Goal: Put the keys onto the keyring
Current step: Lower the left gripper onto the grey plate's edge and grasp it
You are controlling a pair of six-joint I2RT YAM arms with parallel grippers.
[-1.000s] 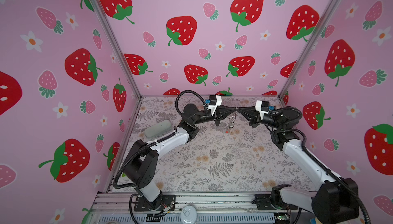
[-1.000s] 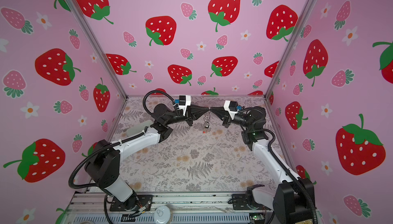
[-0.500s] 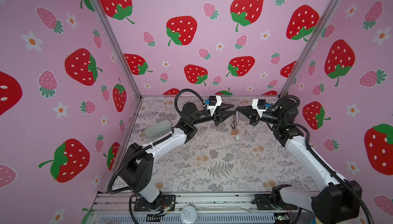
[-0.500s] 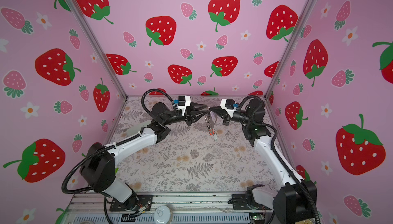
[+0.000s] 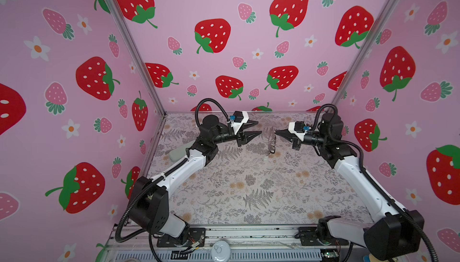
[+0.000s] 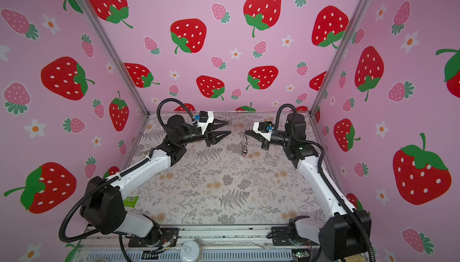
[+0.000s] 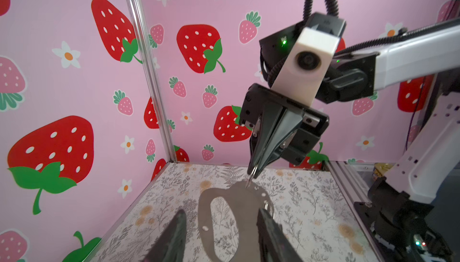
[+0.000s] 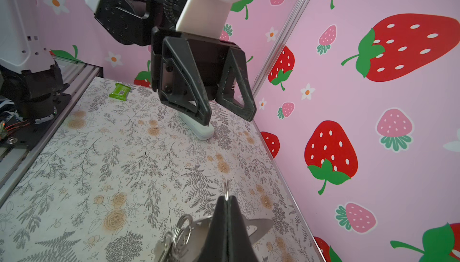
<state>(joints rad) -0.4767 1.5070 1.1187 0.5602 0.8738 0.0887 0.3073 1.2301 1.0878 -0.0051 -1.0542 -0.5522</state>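
Both arms reach toward the 12 o'clock side of the floral bench, and their hands face each other above it. The right hand has its fingers pressed together on the thin metal ring of the keyring. The keyring hangs in the air below the fingertips, clear of the bench.

In the left wrist view the taupe strap loop dangles from that ring just under the right hand's tip. At the lower end of the hanging bunch a few small keys show. One tag looks red; they are too small to sort out further.

The left hand sits on the 9 o'clock side of the keyring, fingers apart and holding nothing. A small gap lies between its tips and the ring.

A pale grey-green case lies on the bench near the 9 o'clock edge, partly behind the left arm. A green packet lies at about 7 o'clock.
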